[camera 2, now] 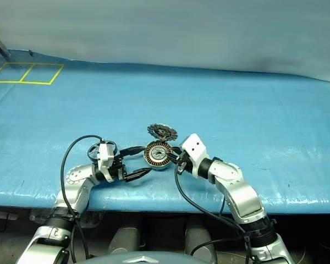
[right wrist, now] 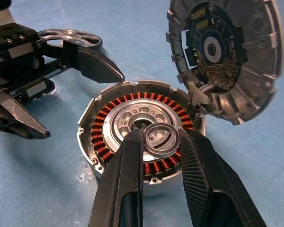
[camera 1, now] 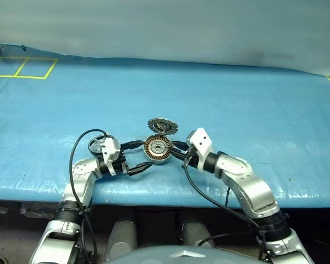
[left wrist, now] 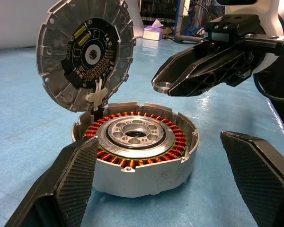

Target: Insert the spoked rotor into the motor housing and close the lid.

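- Your left gripper (camera 1: 144, 157) stands wide open and level, one finger on each side of the motor housing (camera 1: 157, 148), seemingly to steady it; it grips nothing.
- Your right gripper (right wrist: 161, 132) pinches a small silver ring (left wrist: 163, 86) narrowly, poised over the housing's pale hub (apparently for a straight drop).
- The housing sits near the table's (camera 1: 236, 99) front edge, about midway along, axis upright, copper windings facing up.
- The lid (camera 1: 163, 126) stands raised from the housing's far rim, its patterned face towards you, leaving the bore clear.
- The spoked rotor (right wrist: 68, 35) lies flat on the table beyond the left gripper, untouched.
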Robot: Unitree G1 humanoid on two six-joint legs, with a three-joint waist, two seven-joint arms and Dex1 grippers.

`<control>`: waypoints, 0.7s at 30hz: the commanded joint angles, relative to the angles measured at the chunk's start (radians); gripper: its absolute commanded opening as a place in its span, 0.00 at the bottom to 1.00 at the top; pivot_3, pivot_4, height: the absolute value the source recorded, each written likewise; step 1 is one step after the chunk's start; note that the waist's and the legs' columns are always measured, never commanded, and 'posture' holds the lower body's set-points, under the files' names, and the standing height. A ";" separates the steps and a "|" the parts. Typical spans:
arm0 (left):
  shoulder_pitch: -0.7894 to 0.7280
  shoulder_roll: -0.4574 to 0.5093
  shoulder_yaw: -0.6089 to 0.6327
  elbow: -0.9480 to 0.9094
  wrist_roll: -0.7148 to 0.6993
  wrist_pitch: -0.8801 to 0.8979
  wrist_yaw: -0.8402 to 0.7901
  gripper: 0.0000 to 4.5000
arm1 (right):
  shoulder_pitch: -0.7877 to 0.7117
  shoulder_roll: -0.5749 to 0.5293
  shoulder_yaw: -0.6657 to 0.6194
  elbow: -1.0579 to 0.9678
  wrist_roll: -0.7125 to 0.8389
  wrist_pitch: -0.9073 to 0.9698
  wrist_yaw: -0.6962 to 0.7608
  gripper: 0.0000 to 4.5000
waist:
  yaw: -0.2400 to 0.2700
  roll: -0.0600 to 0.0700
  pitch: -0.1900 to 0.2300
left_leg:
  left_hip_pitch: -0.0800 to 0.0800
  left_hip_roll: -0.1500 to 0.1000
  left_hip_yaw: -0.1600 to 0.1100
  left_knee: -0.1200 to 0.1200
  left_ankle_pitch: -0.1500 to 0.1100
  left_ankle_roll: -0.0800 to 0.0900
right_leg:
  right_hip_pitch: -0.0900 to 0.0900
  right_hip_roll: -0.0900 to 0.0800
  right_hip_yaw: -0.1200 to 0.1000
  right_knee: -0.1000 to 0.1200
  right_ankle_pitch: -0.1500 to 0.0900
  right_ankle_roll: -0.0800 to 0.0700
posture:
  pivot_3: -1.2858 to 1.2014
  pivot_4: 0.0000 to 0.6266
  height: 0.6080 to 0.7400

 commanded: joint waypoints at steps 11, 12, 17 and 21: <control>0.010 0.017 0.015 -0.073 -0.019 0.030 -0.025 1.00 | -0.104 0.064 0.038 0.140 -0.021 -0.062 0.019 0.17 | -0.001 0.000 0.000 | 0.000 0.000 0.000 0.000 0.000 0.000 | 0.000 0.000 0.000 0.000 0.000 0.000 | 0.52 0.24 1.00; 0.009 0.018 0.015 -0.072 -0.017 0.028 -0.025 1.00 | -0.104 0.066 0.037 0.145 -0.020 -0.061 0.019 0.17 | -0.001 0.000 0.000 | 0.000 0.000 0.000 0.000 0.000 0.000 | 0.000 0.000 0.000 0.000 0.000 0.000 | 0.52 0.24 1.00; 0.007 0.016 0.013 -0.069 -0.011 0.022 -0.023 1.00 | -0.103 0.074 0.031 0.162 -0.013 -0.063 0.023 0.17 | -0.001 0.000 0.000 | 0.000 0.000 0.000 0.000 0.000 0.000 | 0.000 0.000 0.000 0.000 0.000 0.000 | 0.52 0.24 1.00; 0.004 0.014 0.009 -0.062 -0.004 0.018 -0.022 1.00 | -0.106 0.079 0.032 0.170 -0.007 -0.063 0.029 0.17 | -0.001 0.000 0.000 | 0.000 0.000 0.000 0.000 0.000 0.000 | 0.000 0.000 0.000 0.001 0.000 0.000 | 0.52 0.24 1.00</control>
